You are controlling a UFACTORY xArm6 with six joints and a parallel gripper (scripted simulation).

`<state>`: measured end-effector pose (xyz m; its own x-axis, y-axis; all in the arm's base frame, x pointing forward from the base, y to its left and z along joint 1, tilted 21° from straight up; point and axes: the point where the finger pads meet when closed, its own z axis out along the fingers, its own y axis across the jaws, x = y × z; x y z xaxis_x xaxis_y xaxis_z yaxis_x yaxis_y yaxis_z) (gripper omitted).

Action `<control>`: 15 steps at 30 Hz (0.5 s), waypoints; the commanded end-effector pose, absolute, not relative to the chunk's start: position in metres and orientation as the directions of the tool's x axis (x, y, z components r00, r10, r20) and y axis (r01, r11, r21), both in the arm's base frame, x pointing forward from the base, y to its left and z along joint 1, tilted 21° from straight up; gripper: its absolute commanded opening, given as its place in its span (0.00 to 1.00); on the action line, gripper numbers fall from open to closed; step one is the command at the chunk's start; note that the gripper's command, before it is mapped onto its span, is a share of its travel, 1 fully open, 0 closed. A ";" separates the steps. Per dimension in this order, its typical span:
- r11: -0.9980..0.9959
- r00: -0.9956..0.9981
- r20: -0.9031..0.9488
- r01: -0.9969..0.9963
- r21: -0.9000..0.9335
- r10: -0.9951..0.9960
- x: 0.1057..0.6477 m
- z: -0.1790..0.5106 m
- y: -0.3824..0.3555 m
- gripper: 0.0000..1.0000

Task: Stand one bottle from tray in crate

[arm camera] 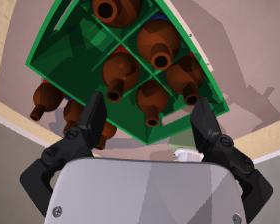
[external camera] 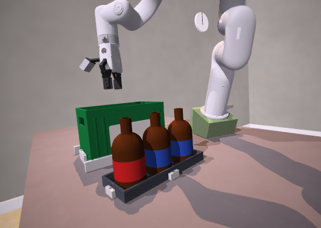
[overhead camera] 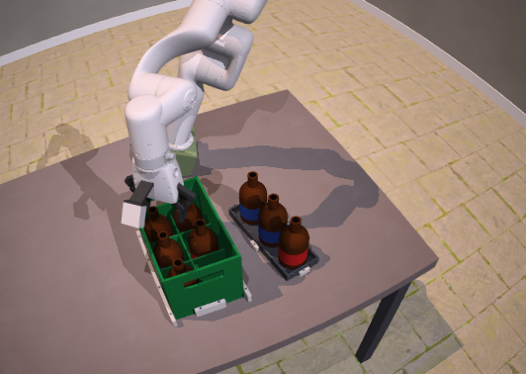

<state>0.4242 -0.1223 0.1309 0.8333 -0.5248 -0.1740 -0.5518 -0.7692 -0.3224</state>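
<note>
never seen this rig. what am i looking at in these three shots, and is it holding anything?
It is one white jointed arm bolted to a green block on a table, with a two-fingered hand at its tip. One picture looks down from above, one from the table's side, and one from a camera on the wrist looking past the fingers. On the table stand a green crate divided into six cells and a dark tray. Five brown bottles stand in the crate; one cell is free. Three more stand on the tray: a red-banded bottle and two blue-banded ones. The hand hangs open above the crate, holding nothing.
</note>
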 end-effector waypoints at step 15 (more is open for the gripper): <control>-0.742 0.806 -0.180 -0.590 -0.318 -0.564 0.421 0.125 -0.134 0.00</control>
